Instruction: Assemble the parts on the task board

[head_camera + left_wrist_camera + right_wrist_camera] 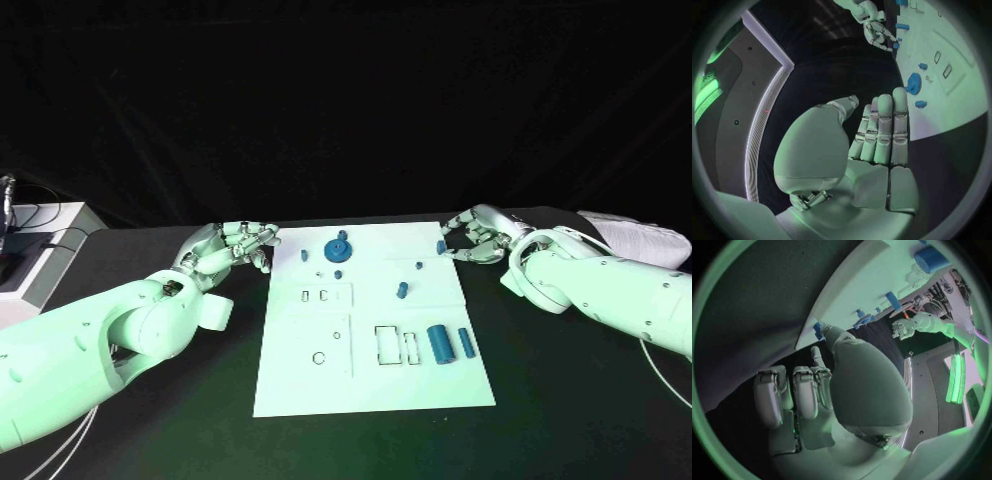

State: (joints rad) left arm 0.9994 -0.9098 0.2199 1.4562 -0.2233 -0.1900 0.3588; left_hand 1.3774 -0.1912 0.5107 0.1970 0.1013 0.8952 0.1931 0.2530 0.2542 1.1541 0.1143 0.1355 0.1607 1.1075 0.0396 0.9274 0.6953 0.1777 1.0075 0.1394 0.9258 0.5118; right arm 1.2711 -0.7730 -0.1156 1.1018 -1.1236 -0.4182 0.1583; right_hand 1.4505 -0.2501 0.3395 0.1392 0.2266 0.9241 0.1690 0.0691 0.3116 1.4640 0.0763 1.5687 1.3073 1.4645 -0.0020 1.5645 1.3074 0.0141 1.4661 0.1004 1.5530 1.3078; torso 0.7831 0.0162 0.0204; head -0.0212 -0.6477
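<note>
the left robot hand (231,246) rests over the black worktop (548,400) just beside the far left corner of the task board (368,385), holding nothing. in the left wrist view its fingers (882,127) lie straight and close together, thumb set apart, palm empty. the right robot hand (479,238) sits just beside the far right corner of the board, also holding nothing; in the right wrist view its fingers (795,395) are partly bent, spaced from one another, with no part between them.

the task board lies flat in the middle of the worktop, long side running away from the robot. all parts seen are on the board and only the right thumb touches one of them, at the far right corner. a blue gear (338,249) stands near the far edge, left of centre. a small blue piece (304,256) lies to its left and another small piece (336,273) just nearer the robot. a short blue peg (402,290) lies near the board's centre, with two smaller pieces (441,246) toward the far right corner. on the right half, nearer the robot, a thick blue cylinder (440,344) lies beside a thinner blue rod (466,341), close but whether they touch cannot be told. just left of the cylinder are rectangular outlined recesses (389,345); smaller outlined slots (319,295) sit on the left half.
</note>
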